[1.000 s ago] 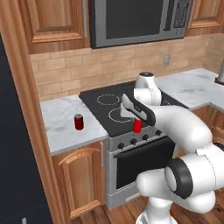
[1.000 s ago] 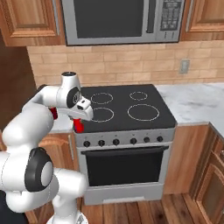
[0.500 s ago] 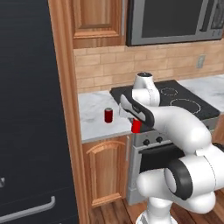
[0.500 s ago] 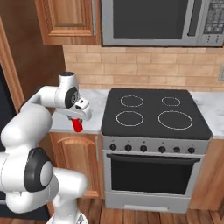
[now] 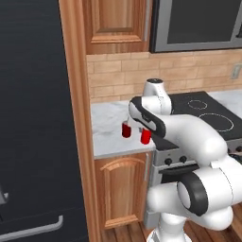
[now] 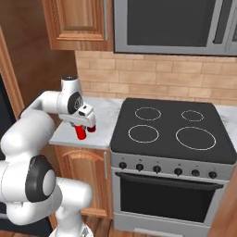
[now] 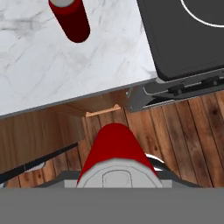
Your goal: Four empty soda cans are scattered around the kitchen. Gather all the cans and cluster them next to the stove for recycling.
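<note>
The gripper (image 6: 82,128) is hanging over the front edge of the white marble counter (image 5: 108,137), just left of the stove (image 6: 171,132), and its jaws are clamping a red soda can (image 6: 81,133) that is pointing downward below the hand. In the hand view this held can (image 7: 115,154) is filling the lower middle, its silver top toward the camera and its red body reaching out over the wooden floor (image 7: 183,135) in front of the cabinet; no label, brand or writing is readable on it. A second red can (image 5: 125,130) is standing upright on the marble counter, near the held one but apart from it, a little farther from the stove; in the hand view it is sitting at the top left (image 7: 70,19), plain red with a silver top, and no lettering is showing on it either. The stove's black glass cooktop (image 5: 208,113) with its white ring outlines is lying to the right of the counter, touching its edge, with a row of dark knobs (image 6: 166,170) along the steel front below. A microwave (image 6: 171,25) is hanging above the stove, and wooden cabinets (image 5: 120,23) are flanking it.
</note>
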Robot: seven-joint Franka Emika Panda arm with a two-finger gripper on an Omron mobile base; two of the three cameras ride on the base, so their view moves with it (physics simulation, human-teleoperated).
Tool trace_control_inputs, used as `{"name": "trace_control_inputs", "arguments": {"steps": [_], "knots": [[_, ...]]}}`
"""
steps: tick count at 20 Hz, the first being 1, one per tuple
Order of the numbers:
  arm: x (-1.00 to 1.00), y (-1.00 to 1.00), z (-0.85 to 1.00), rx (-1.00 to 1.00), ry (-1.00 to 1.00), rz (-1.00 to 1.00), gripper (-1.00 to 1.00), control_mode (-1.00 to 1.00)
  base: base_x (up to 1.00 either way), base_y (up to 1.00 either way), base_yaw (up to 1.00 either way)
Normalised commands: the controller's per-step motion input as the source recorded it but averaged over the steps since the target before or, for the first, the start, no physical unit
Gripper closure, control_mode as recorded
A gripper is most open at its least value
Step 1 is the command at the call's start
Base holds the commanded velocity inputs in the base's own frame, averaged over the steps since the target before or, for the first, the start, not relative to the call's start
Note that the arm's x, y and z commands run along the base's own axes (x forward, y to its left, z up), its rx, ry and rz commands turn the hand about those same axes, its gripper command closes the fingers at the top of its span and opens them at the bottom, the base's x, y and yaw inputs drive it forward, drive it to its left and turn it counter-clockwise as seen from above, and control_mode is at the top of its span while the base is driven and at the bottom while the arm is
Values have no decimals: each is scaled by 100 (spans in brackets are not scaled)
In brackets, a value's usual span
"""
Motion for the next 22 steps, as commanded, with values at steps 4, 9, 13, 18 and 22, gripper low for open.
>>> {"name": "trace_control_inputs", "arguments": {"steps": [4,9,13,18,22], "knots": [[0,0,0,0,0,0,100,100,25,-33,15],[0,0,0,0,0,0,100,100,14,-52,11],[0,0,0,0,0,0,100,100,12,-54,7],[0,0,0,0,0,0,100,100,28,-17,6],[0,0,0,0,0,0,100,100,38,0,5]]}}
